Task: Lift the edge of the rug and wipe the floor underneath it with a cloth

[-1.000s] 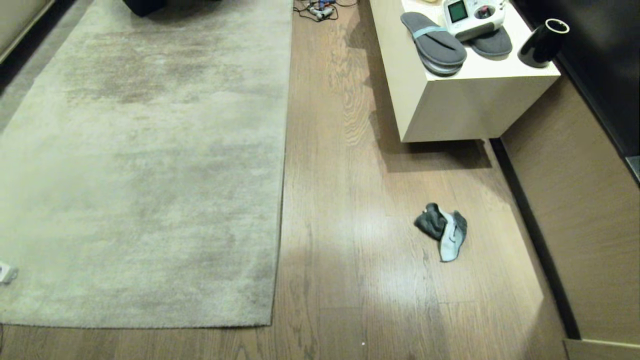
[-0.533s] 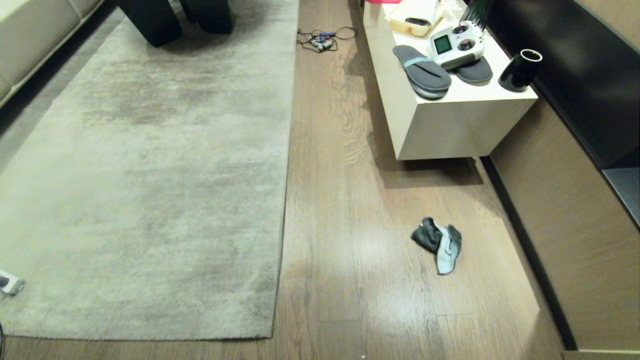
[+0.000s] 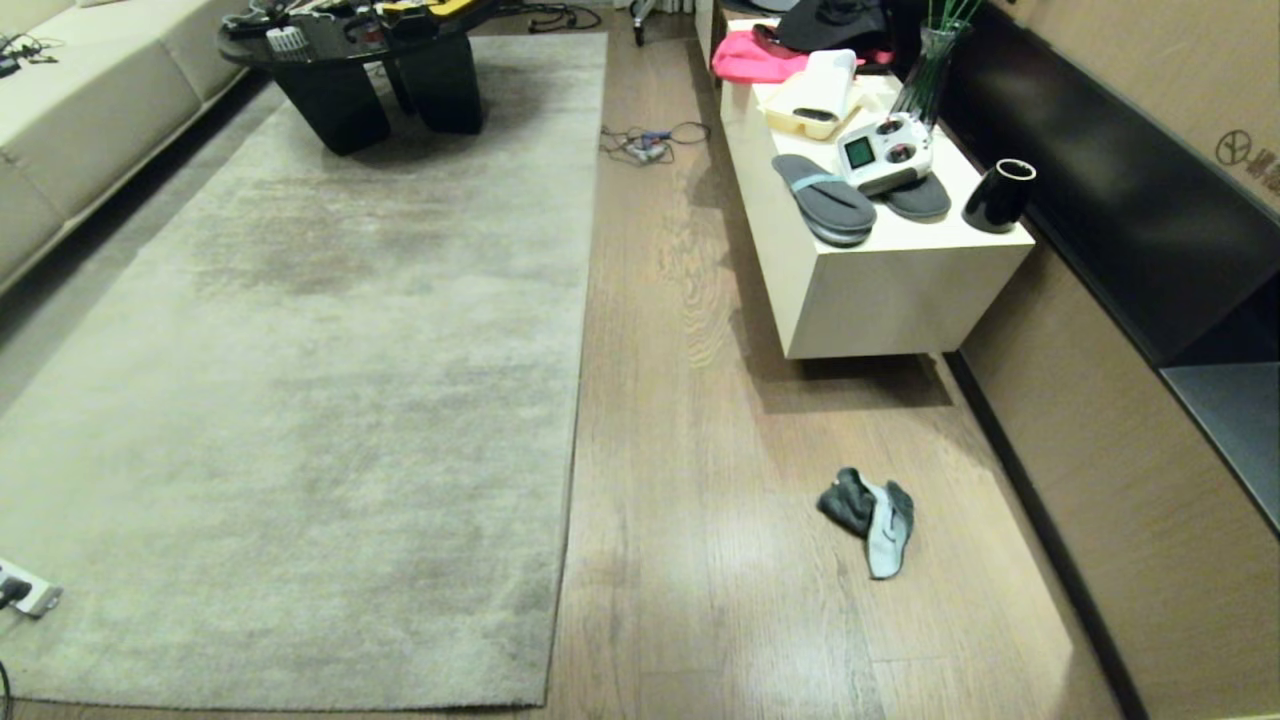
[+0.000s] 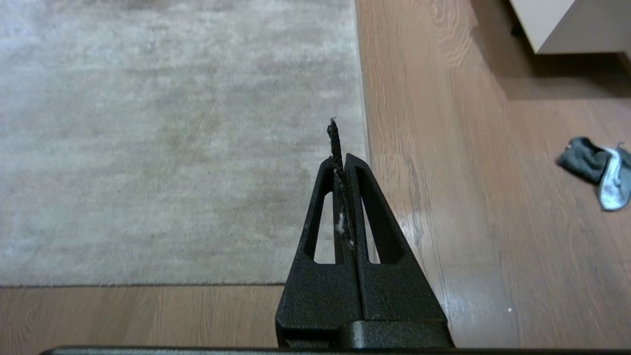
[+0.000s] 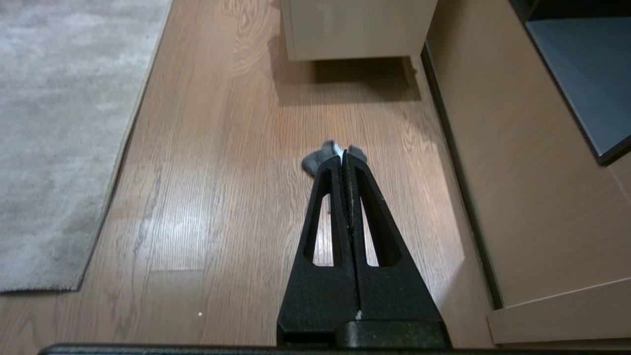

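The pale grey-beige rug [image 3: 300, 400] lies flat on the wood-plank floor [image 3: 700, 450]. Its straight right rug edge [image 3: 575, 400] runs away from me and ends in a near corner [image 3: 548, 698]. The cloth [image 3: 868, 515], dark grey with a paler side, lies crumpled on the floor to the right of the rug. Neither arm shows in the head view. My left gripper [image 4: 341, 160] hangs shut and empty above the rug edge [image 4: 364, 123], with the cloth [image 4: 596, 167] off to one side. My right gripper [image 5: 344, 157] is shut and empty above the floor, and the cloth [image 5: 315, 157] lies partly hidden beyond its tips.
A cream cabinet [image 3: 880, 290] stands at the right with grey slippers [image 3: 825, 198], a white controller [image 3: 885, 152] and a black cup [image 3: 998, 195] on it. Wood wall panelling [image 3: 1130, 480] borders the right. A black coffee table [image 3: 360, 70], sofa [image 3: 80, 110], cable tangle [image 3: 645, 145] and power strip [image 3: 25, 595] lie around the rug.
The head view has tilted upward, so the whole scene has slid down the picture and the coffee table and sofa have come into sight. Rug and cloth have not moved.
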Tool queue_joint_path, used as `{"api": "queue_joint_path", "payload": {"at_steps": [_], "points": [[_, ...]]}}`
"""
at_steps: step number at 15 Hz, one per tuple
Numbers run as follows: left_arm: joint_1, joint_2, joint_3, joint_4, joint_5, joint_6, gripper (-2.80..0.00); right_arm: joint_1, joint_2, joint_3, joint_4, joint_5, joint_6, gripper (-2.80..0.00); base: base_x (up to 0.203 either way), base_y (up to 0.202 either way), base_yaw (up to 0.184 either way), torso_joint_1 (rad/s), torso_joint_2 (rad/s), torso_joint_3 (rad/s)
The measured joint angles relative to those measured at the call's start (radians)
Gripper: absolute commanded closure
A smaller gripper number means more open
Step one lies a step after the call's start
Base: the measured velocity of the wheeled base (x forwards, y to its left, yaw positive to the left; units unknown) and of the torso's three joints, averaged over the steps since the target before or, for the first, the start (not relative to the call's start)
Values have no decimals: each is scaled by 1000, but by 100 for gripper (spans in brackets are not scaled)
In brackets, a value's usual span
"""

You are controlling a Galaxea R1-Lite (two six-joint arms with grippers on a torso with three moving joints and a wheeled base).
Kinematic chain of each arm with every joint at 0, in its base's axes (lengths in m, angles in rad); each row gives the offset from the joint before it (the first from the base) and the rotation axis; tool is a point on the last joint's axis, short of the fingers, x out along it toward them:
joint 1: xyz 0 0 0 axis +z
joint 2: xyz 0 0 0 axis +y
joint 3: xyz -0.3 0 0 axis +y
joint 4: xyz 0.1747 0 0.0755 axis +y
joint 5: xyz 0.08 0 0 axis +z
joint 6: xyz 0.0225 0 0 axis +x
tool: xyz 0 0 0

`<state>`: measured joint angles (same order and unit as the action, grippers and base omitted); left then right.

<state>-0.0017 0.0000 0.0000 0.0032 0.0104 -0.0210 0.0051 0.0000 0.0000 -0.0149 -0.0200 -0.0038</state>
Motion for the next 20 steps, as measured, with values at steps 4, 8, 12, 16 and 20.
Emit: {"api": "queue_joint_path", "payload": {"at_steps": [4, 8, 12, 16, 20], "points": [[0, 0, 0, 0, 0, 0, 0, 0, 0, 0, 0, 0, 0, 0, 0, 0, 0, 2, 2, 200], [0, 0, 0, 0, 0, 0, 0, 1, 0, 0, 0, 0, 0, 0, 0, 0, 0, 0, 1, 201], [0, 0, 0, 0, 0, 0, 0, 0, 0, 0, 0, 0, 0, 0, 0, 0, 0, -3, 3, 201], [0, 0, 0, 0, 0, 0, 0, 1, 0, 0, 0, 0, 0, 0, 0, 0, 0, 4, 1, 134], [0, 0, 0, -1, 0, 0, 0, 1, 0, 0, 0, 0, 0, 0, 0, 0, 0, 3, 3, 53]]}}
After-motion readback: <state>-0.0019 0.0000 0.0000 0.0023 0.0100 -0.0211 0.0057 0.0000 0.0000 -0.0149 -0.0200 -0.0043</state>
